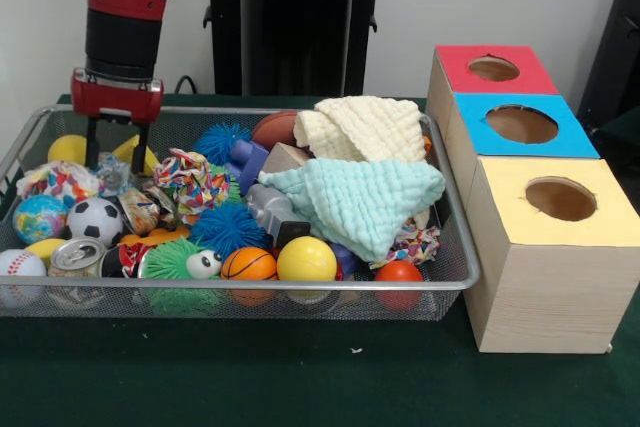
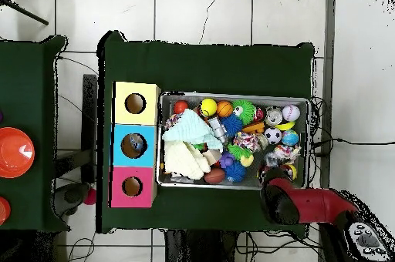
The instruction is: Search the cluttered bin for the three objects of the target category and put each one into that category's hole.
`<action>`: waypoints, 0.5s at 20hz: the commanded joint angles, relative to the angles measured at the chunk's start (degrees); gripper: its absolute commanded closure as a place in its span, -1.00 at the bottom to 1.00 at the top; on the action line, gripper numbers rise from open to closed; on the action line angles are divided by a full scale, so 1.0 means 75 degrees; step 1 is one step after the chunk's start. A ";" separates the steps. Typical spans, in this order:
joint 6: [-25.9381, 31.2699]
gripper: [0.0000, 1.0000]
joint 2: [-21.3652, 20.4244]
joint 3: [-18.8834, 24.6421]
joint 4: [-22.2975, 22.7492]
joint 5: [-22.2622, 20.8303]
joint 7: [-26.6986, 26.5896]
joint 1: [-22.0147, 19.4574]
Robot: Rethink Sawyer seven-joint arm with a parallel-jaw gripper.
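1. We see the gripper low over the far corner of the bin, on the front view's left side. Its two fingers stand apart, something between them.
2. Between the fingertips sits something clear and crinkly, next to a yellow ball. We judge it to be one of the see-through bottles, but it is too small to be sure.
3. We cannot make out any other bottle. No blue label shows in either view. The rest may lie under the clutter or under the cloths.
4. Clutter: a teal cloth and a cream cloth cover the side of the bin nearest the boxes. Balls, spiky toys and a silver can fill the rest.
5. The blue-surround hole is the middle one of three, between the red hole and the yellow hole, in the wooden boxes just beside the bin. In the overhead view something seems to sit inside the blue hole; we cannot tell what.
6. Step in hand, by our judgement: reaching for a first pick in the far corner, jaws wide, not yet clamped.
7. Next move calls for a short descent onto the clear item, a close, a lift clear of the rim, then a carry across the whole bin to the blue hole.
8. Risk: thin dented walls may slip or squash.
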 commanded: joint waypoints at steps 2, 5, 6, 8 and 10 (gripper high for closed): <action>-0.0643 -1.00 0.1251 -0.0231 -0.0766 -0.0010 0.0852 0.0467; -0.0995 -1.00 0.1621 -0.0439 -0.1023 -0.0021 0.0800 0.0504; -0.1056 -1.00 0.1718 -0.0472 -0.1091 -0.0009 0.0788 0.0508; -0.0976 -1.00 0.1827 -0.0365 -0.1184 -0.0085 0.0701 0.0420; -0.0939 -1.00 0.1911 -0.0346 -0.1280 -0.0131 0.0630 0.0402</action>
